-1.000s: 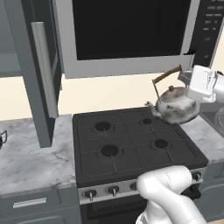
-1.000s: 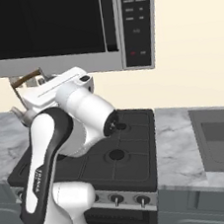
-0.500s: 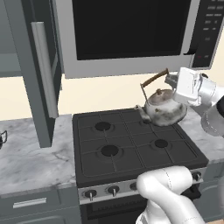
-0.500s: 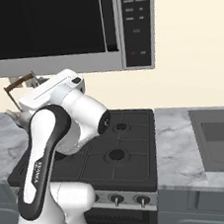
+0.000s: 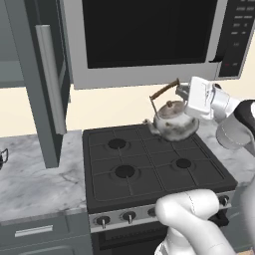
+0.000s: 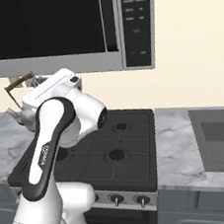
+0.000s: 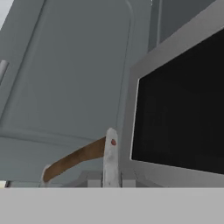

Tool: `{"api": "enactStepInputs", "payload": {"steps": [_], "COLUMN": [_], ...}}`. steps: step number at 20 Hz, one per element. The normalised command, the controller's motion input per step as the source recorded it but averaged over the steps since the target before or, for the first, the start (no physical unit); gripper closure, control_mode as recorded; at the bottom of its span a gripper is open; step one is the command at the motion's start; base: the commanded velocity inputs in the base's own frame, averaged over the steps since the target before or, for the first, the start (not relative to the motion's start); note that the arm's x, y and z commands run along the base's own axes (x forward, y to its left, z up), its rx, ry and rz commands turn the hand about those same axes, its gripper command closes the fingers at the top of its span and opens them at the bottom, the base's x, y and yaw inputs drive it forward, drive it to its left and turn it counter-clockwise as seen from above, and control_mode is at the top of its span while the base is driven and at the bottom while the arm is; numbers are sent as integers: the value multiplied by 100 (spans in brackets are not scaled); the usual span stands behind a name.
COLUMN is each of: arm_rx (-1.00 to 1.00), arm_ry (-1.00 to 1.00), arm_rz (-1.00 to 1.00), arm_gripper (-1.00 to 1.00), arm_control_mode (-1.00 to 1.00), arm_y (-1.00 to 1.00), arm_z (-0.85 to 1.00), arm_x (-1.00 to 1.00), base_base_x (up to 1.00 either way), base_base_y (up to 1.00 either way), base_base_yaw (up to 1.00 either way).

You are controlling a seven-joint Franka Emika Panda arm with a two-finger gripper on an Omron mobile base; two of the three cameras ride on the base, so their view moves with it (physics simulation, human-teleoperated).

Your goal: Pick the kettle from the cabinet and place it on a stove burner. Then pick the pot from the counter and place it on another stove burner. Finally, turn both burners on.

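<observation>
The kettle [image 5: 173, 122] is a squat silver one with a brown arched handle. It hangs tilted just above the back right part of the black stove [image 5: 149, 167], spout pointing left. My gripper [image 5: 183, 91] is shut on the top of its handle, reaching in from the right. In the right base view my arm covers most of the kettle, leaving its handle [image 6: 19, 84] showing at the left. The hand view shows the brown handle [image 7: 74, 159] in close-up. The cabinet door [image 5: 35, 79] stands open at the left. The pot is partly in view at the left edge, on the counter.
A microwave [image 5: 149, 35] hangs right above the stove, close over the kettle. Three bare burners show: back left [image 5: 117, 144], front left [image 5: 124, 172], front right [image 5: 183, 163]. Marble counter [image 5: 30, 179] lies to the left, with part of the pot [image 5: 2, 157] at the frame edge. A sink [image 6: 222, 140] is at the right.
My gripper has carried the kettle leftward and slightly down, from beyond the stove's right edge to over its back right part.
</observation>
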Motion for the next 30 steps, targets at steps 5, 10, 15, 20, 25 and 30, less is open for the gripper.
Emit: {"api": "enactStepInputs", "payload": {"steps": [5,10,15,20,25,30], "arm_rx": [0,0,0,0,0,0], "arm_ry": [-1,-1,-3,-4,-3,0], "arm_rz": [10,11,11,10,6,4], "arm_gripper": [100,100,100,100,100,100], "arm_control_mode": [-100,-100,-100,-100,-100,-100], "arm_y": [2,1,4,6,6,2], "arm_z": [-7,-8,-10,-13,-12,-5], "arm_x": [36,31,27,20,7,2], "base_base_x": [0,0,0,0,0,0], "base_base_y": [0,0,0,0,0,0], "base_base_yaw": [0,0,0,0,0,0]}}
